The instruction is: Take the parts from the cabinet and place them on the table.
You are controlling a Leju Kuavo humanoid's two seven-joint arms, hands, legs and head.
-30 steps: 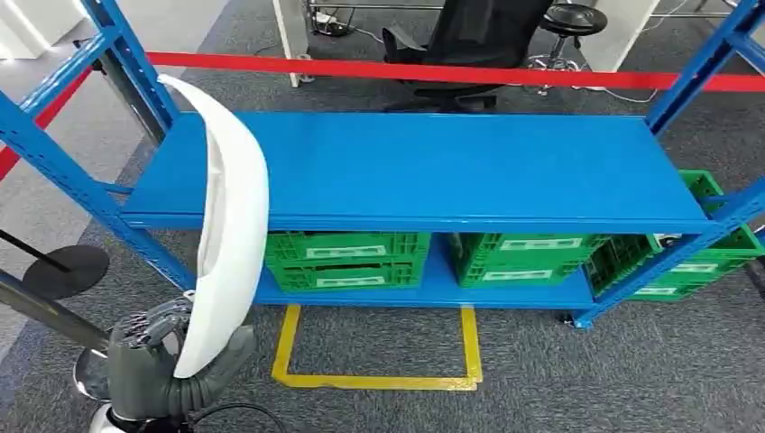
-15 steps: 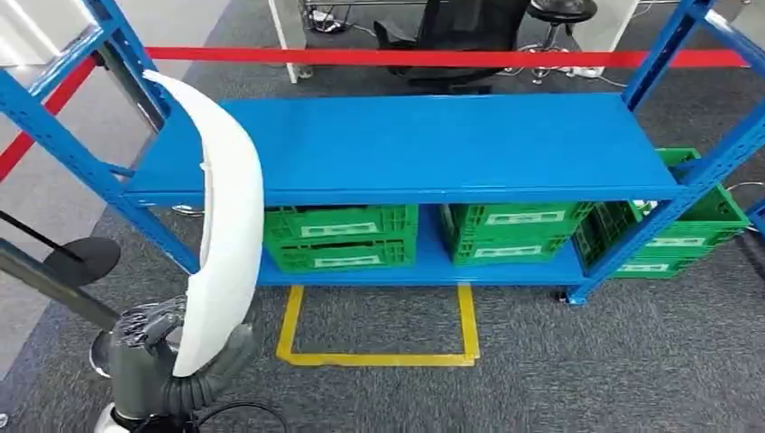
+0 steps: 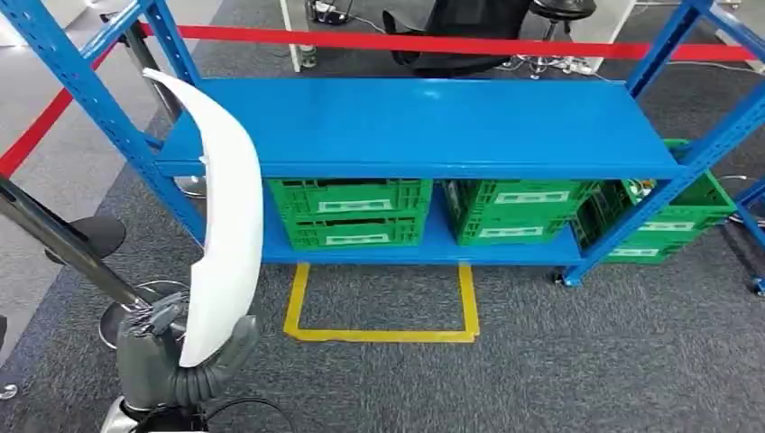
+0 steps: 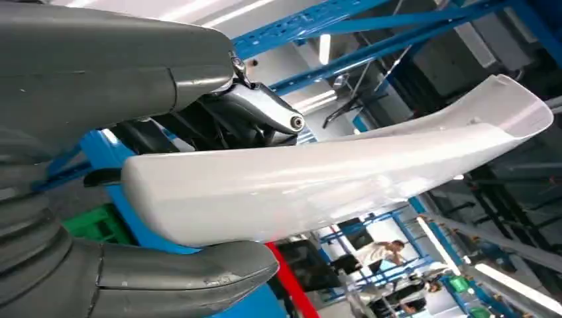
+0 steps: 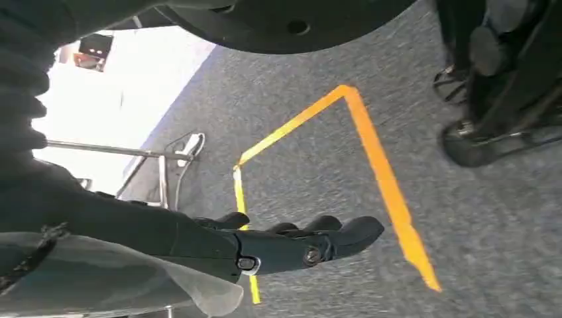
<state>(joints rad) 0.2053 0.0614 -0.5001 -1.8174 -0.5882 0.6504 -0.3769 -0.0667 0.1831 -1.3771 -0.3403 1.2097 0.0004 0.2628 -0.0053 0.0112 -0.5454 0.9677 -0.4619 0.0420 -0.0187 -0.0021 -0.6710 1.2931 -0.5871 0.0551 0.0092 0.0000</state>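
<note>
- A workshop or storeroom floor: a blue steel rack [image 3: 424,126] stands on grey carpet [image 3: 586,361].
- Green crates [image 3: 350,212] sit on its lower shelf.
- Yellow floor tape [image 3: 383,334] and a red barrier strip [image 3: 433,43] mark off the area.

Grey carpet floor [image 3: 559,361] with yellow tape outline [image 3: 382,311], red barrier tape [image 3: 433,43], black office chair [image 3: 469,32] behind.
</note>
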